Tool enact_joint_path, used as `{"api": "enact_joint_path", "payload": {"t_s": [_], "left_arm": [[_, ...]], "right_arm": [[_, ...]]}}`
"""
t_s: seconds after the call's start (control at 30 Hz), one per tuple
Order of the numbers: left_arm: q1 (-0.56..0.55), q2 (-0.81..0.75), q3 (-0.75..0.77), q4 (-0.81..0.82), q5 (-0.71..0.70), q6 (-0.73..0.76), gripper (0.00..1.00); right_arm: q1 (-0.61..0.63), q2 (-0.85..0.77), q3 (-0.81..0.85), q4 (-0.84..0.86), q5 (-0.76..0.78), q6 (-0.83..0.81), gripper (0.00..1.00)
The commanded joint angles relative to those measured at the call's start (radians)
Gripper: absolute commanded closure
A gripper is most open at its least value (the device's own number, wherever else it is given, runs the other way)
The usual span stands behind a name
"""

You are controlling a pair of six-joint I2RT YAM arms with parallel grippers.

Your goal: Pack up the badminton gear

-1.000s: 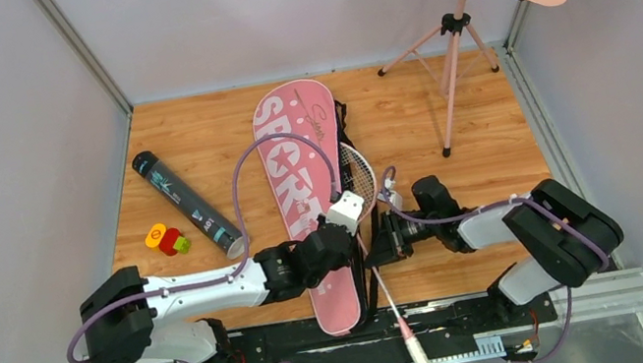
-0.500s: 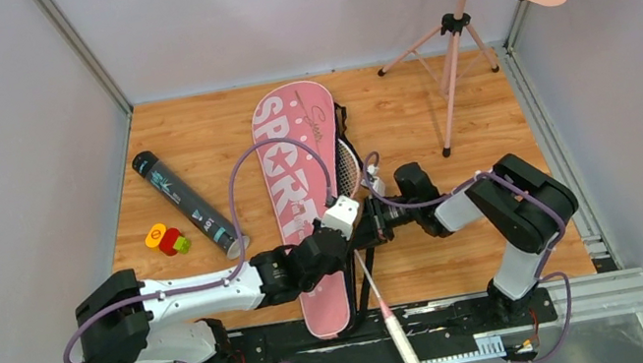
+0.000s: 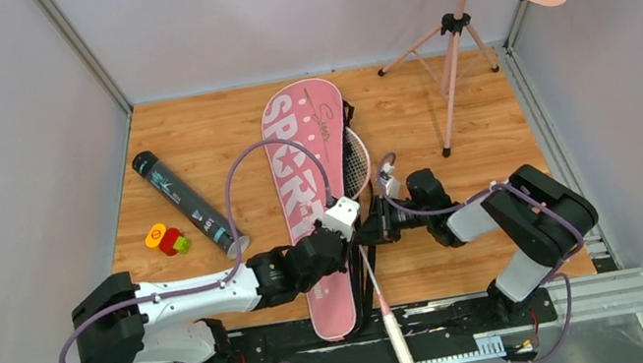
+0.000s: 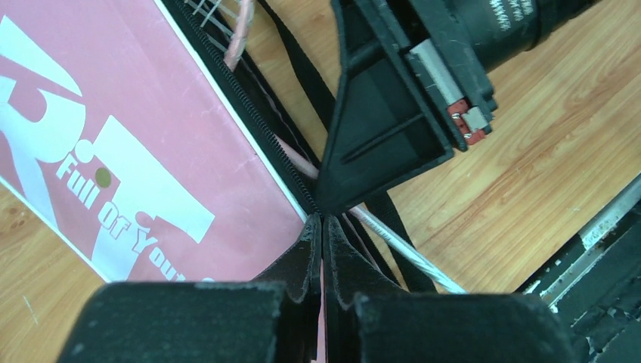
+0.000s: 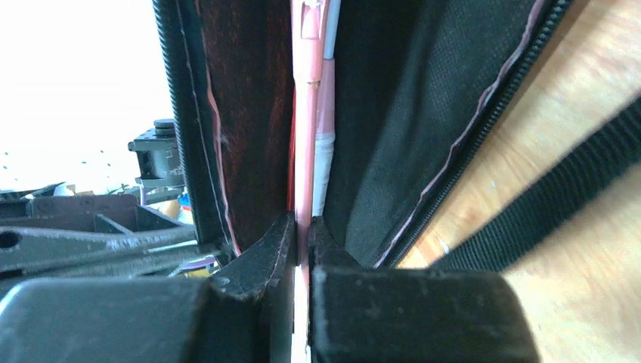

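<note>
Our right pincer [image 5: 304, 227] is clamped narrow on the thin shaft of a pink racket [image 5: 305, 113]. The shaft runs into the black-lined mouth of the pink SPORT racket bag [image 3: 305, 109], where a second shaft [image 5: 326, 144] lies just beside it. Our left pincer [image 4: 323, 227] is pressed shut and appears to pinch the bag's zipper edge to hold the mouth open. The racket's head sits partly under the flap, while its white handle [image 3: 402, 357] juts past the near edge of the desk [image 3: 200, 138]. The black tube [image 3: 187, 205] lies well apart to the left, not yet packed. We judge the racket-loading step about midway. Next we must slide the shaft deeper along the bag's length, then free the flap for zipping.
</note>
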Motion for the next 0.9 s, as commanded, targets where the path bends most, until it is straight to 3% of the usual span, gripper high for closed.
{"api": "enact_joint_path", "payload": {"t_s": [0.0,0.17,0.3,0.53,0.63,0.87], "left_arm": [[0.001,-0.064,-0.022,0.063,-0.003,-0.024,1.0],[0.0,-0.097,-0.052,0.062,-0.015,-0.039,1.0],[0.001,-0.101,-0.047,0.017,-0.053,-0.067,0.84],[0.0,-0.041,0.036,-0.087,-0.106,-0.089,0.43],[0.008,0.017,0.105,-0.173,-0.144,-0.116,0.34],[0.089,0.128,0.173,-0.244,-0.115,-0.204,0.27]], "right_arm": [[-0.007,-0.109,-0.065,0.153,0.103,-0.002,1.0],[0.016,-0.198,-0.117,0.142,0.179,0.015,1.0],[0.066,-0.207,-0.073,0.082,0.211,-0.004,1.0],[0.097,-0.18,-0.073,0.138,0.23,0.035,1.0],[0.101,-0.182,-0.079,0.155,0.23,0.045,1.0],[0.102,-0.21,-0.082,0.141,0.232,0.043,1.0]]}}
